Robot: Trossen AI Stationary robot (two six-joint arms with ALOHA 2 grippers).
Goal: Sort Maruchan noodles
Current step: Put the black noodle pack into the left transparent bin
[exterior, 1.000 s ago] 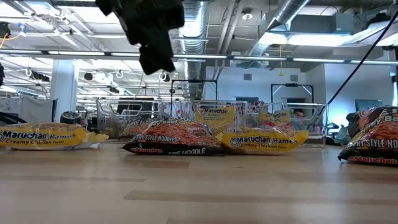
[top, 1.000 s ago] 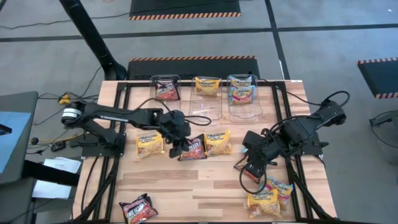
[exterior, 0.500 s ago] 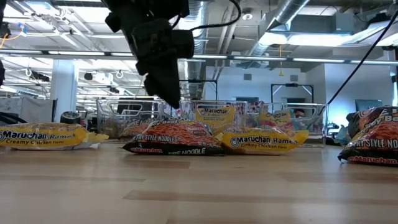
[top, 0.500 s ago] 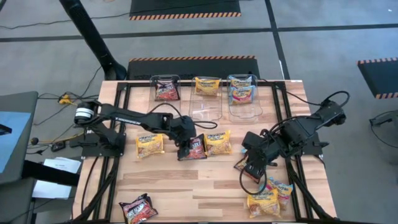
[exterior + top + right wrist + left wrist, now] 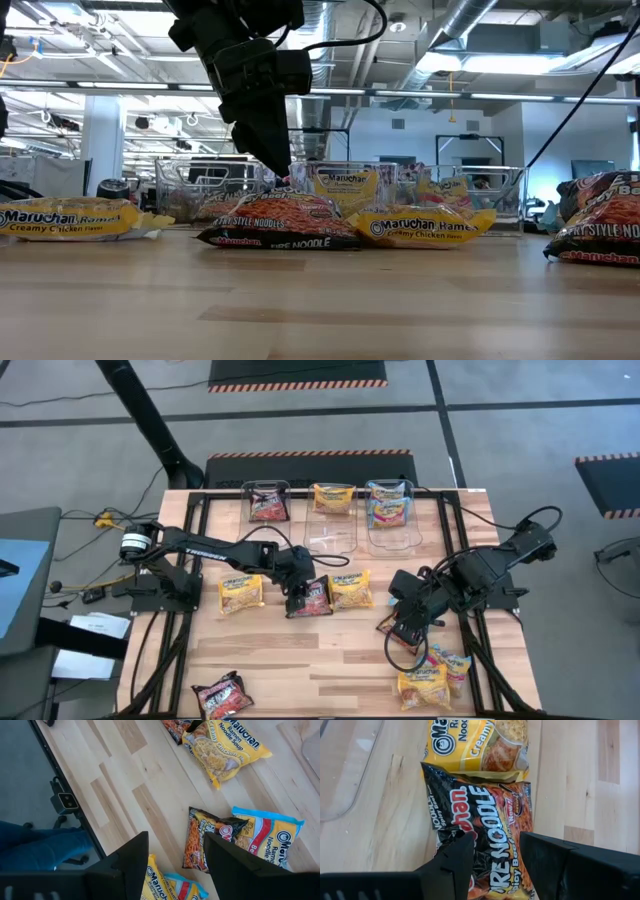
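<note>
Four packets already sit in the clear tubs (image 5: 345, 532) at the far edge of the table (image 5: 300, 660), one dark (image 5: 268, 505), one yellow (image 5: 333, 497) and two blue-and-pink (image 5: 388, 508), each kind in its own tub, so by my reckoning the sorting is well begun but mostly undone. Left loose on the boards, all nearer than the tubs, are a yellow packet (image 5: 241, 592), the dark packet (image 5: 312, 598) now being worked, another yellow one (image 5: 351, 589) touching its side, a dark one (image 5: 392, 626) under the right arm, a small heap of yellow and blue packets (image 5: 432, 678) toward the near right corner, and a lone dark packet (image 5: 222, 696) at the near left edge. Reaching in from the left side, the left claw (image 5: 297, 596) is angled down over the dark packet just in front of the tubs; its jaws stand partly open, straddling the wrapper (image 5: 485, 830), with nothing gripped yet. Waiting to the right of that packet, the right claw (image 5: 405, 628) hangs above the table with jaws wide apart and empty.
</note>
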